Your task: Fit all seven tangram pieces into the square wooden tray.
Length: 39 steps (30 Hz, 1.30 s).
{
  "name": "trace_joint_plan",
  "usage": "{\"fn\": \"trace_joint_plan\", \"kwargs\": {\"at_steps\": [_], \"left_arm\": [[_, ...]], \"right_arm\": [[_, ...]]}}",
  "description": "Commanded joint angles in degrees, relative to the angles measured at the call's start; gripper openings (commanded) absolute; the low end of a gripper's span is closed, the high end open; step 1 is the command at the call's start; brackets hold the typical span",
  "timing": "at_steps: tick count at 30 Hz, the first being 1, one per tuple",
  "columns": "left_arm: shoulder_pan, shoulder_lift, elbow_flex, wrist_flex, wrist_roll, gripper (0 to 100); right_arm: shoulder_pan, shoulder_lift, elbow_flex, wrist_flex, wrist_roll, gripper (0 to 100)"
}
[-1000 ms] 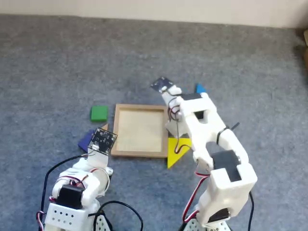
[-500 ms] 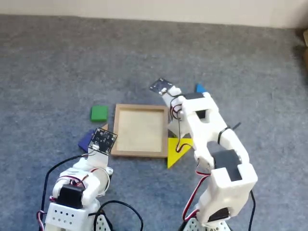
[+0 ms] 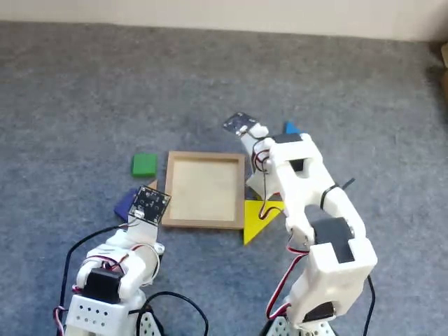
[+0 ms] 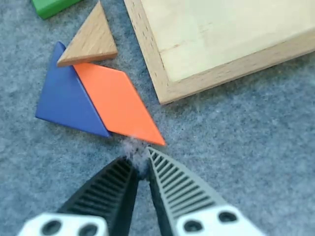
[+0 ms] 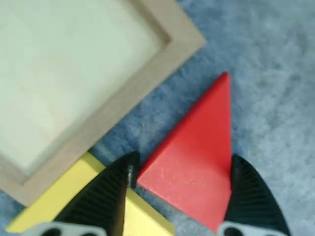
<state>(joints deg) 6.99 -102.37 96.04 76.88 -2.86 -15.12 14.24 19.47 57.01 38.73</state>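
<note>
The square wooden tray (image 3: 170,190) lies flat in the middle of the grey carpeted worktop (image 3: 98,91), and its floor shows as bare pale wood.

The right end effector (image 5: 182,167) hangs low just outside the tray's rim. Its jaws are spread wide, one on each side of the red wooden triangle (image 5: 197,152), which lies flat on the worktop. Each finger is just beside an edge of this piece; I cannot tell if they press it. The yellow wooden triangle (image 3: 256,215) lies against the tray's rim, just beside the red triangle. A small light blue piece (image 3: 290,129) lies on the far side of the right arm (image 3: 308,189).

The left end effector (image 4: 141,164) is closed with nothing between its jaws, and its tips are near one corner of the orange parallelogram (image 4: 115,105). This piece touches the dark blue triangle (image 4: 64,98) along one edge, and the plain wooden triangle (image 4: 91,39) touches both. The green square piece (image 3: 144,164) lies near the tray's other side.
</note>
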Motion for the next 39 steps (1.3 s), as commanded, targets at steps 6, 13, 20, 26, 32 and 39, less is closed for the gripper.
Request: {"fn": "trace_joint_plan", "kwargs": {"at_steps": [6,13,20,26,32,39], "left_arm": [[-0.31,-2.07,1.19,0.35,0.26,1],[-0.31,-2.07,1.19,0.35,0.26,1],[-0.31,-2.07,1.19,0.35,0.26,1],[-0.31,-2.07,1.19,0.35,0.26,1],[-0.31,-2.07,1.19,0.35,0.26,1],[-0.31,-2.07,1.19,0.35,0.26,1]], "right_arm": [[7.43,0.13,-1.19,0.75,-14.42,19.2],[13.32,-0.04,-2.42,-2.15,-25.41,19.4],[13.14,-0.22,-6.81,3.65,-26.55,26.2],[11.03,-0.22,-7.60,6.46,-26.11,30.1],[8.75,-0.22,-7.34,6.90,-21.80,30.1],[8.04,0.04,-7.34,12.53,-17.05,30.1]]}}
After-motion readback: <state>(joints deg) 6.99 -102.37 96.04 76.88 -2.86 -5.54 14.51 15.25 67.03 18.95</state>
